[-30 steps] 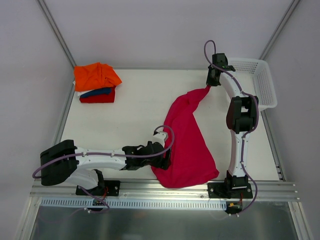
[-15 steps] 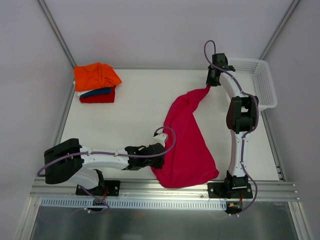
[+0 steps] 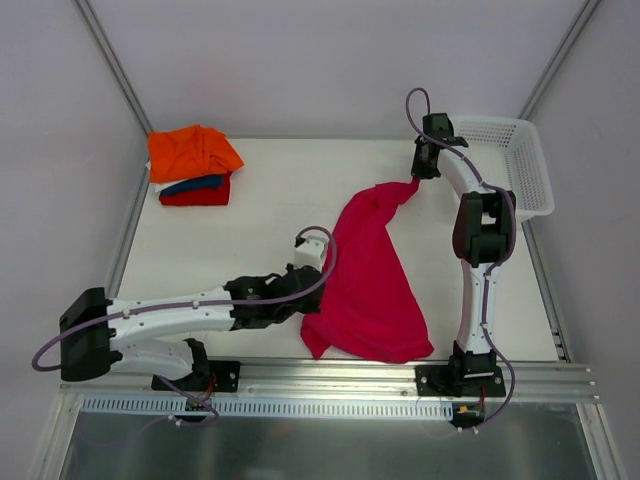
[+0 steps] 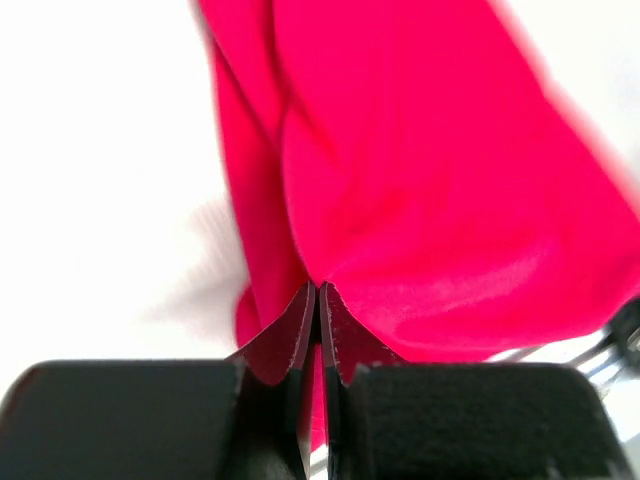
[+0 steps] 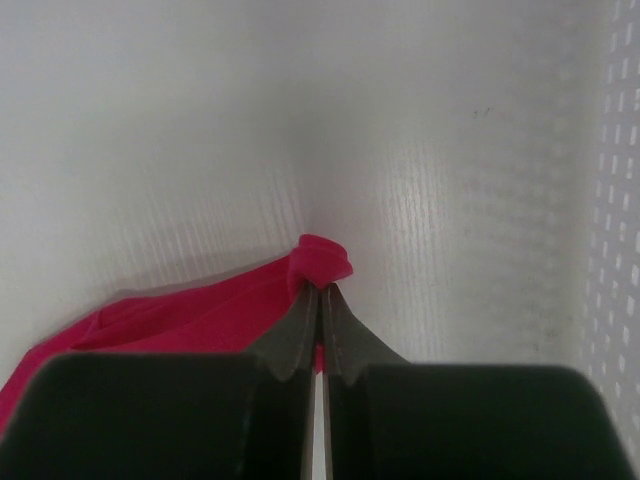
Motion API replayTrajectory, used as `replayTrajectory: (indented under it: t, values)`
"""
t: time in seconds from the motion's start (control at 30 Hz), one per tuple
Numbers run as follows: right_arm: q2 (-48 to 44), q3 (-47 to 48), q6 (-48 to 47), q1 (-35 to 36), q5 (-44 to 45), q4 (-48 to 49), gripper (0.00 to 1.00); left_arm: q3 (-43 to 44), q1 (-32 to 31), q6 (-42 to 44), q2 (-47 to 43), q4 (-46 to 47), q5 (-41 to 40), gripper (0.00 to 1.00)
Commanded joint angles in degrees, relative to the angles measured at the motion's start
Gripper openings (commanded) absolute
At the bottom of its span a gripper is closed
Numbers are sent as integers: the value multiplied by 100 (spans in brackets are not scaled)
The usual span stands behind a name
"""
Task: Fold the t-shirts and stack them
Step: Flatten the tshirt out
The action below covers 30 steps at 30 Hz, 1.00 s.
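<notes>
Stretching across the white table (image 3: 270, 225), the big pink shirt (image 3: 370, 285) lies in a long bunched band between the two arms, running from near the far right corner down to the near edge, where it spreads wider. The right gripper (image 3: 416, 178) has its fingers pressed together on the shirt's narrow far tip, and a small knot of cloth pokes out past the fingertips; it sits just beside the white mesh basket (image 3: 520, 165) at the table's right side. The left gripper (image 3: 308, 300) is clamped tight on the shirt's left edge, low down, with a fold of pink cloth pinched between its fingers. Well apart from all this, in the far left corner, four other shirts sit in a pile: a rumpled orange shirt (image 3: 192, 152) on top, a white and a dark blue shirt (image 3: 192, 184) in the middle and a red shirt (image 3: 197, 197) at the bottom
</notes>
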Motion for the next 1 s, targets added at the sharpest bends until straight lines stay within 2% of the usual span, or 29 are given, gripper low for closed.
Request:
replayTrajectory:
  t: [0.0,0.13,0.37,0.53,0.63,0.97]
  values:
    - [-381,-67,106,-17,-37,93,0,534,253,631,-683,-745,-1124,0]
    - [-469,-111,106,-17,-2,119,0,797,658,1063,-1236,-1106,-1556,0]
    - [-829,-85,97,-26,147,163,0,1210,1554,1669,-1686,-1879,-2312,0]
    - [-1417,20,53,-26,244,154,0,1474,2186,2258,-2001,-2056,-2541,0]
    - [-1899,117,-8,-26,349,119,0,1685,2398,2609,-2169,-2073,-2699,0]
    - [-3885,284,-254,88,341,136,0,2747,2451,3549,-2574,-2082,-3271,0]
